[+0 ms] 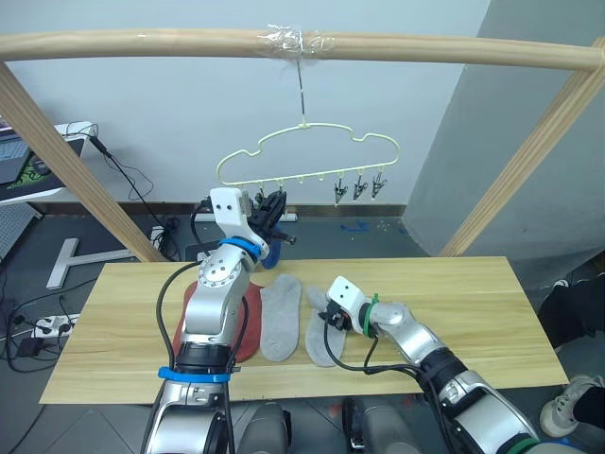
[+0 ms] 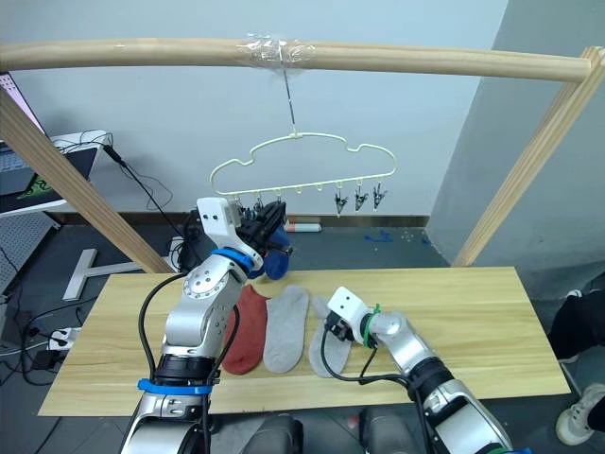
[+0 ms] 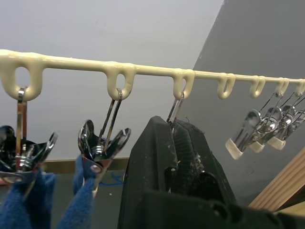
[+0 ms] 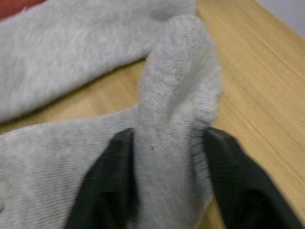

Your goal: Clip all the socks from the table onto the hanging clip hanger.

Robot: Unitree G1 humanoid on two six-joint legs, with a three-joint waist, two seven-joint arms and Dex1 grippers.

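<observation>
1. Up at the clip hanger [image 1: 308, 157], which hangs by its hook from the wooden pole [image 1: 302, 45], the left gripper [image 3: 183, 157] is raised to the lower bar, its two black fingers pressed together around the third clip [image 3: 175, 109] from the left end (the clip's body is hidden between the fingers, only its wire loop shows).
2. Two blue socks [image 3: 28, 202] already hang from the first two clips just beside that gripper, each pinched in metal jaws.
3. Three more clips [image 1: 358, 188] dangle bare at the hanger's right end, bunched close together.
4. Down on the table [image 1: 473, 312], the right gripper [image 4: 169, 191] has its fingers closing around a raised fold of a light grey sock [image 4: 176, 95], the knit bunched up between the two black pads.
5. A second light grey sock [image 1: 280, 317] lies flat just to its left, touching or nearly so.
6. A rust-red sock [image 2: 249, 328] lies further left, partly behind the left arm.
</observation>
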